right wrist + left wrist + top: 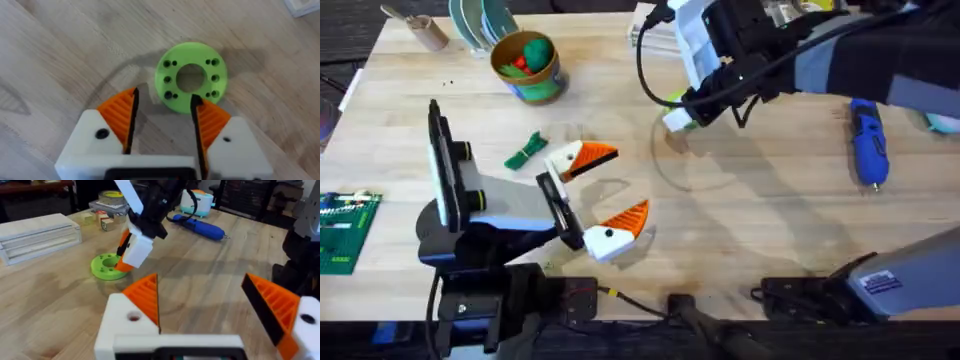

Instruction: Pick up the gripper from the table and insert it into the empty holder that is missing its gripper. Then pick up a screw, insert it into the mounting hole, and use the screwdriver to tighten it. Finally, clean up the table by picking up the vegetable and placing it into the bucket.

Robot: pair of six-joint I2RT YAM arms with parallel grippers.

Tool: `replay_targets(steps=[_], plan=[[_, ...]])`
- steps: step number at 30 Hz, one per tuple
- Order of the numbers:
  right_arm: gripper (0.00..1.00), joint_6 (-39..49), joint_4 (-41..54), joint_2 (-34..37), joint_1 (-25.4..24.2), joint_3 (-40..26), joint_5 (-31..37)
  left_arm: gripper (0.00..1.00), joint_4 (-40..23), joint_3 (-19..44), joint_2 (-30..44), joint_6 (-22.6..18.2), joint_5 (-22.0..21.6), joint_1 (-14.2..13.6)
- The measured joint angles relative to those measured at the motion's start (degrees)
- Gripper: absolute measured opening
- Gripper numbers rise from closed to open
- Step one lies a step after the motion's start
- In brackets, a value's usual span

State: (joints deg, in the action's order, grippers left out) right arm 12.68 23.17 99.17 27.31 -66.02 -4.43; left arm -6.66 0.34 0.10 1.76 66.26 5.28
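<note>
Right fingers (162, 115): parted, empty, over green disc (191, 77) (not the vegetable (526, 149)); we redirect. Left fingers (605, 190): wide, empty.

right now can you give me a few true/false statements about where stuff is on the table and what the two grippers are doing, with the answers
1. The right gripper is open above the green ring-shaped disc. True.
2. The screwdriver is held by the right gripper. False: it lies on the table, apart from both grippers.
3. The vegetable is already in the bucket. False: it lies on the table near the left gripper; the bucket holds other red and green toys.
4. The left gripper is open and holds nothing. True.
5. The green ring-shaped disc has a large centre hole with small holes around it. True.
</note>
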Motion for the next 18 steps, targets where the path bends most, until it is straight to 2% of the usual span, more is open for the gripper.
replay_targets(steps=[18], plan=[[0.584, 0.27, -2.25, 0.60, 1.34, 0.00, 2.29, 0.993, 0.00, 0.00, 0.00, 0.00, 0.00, 0.00]])
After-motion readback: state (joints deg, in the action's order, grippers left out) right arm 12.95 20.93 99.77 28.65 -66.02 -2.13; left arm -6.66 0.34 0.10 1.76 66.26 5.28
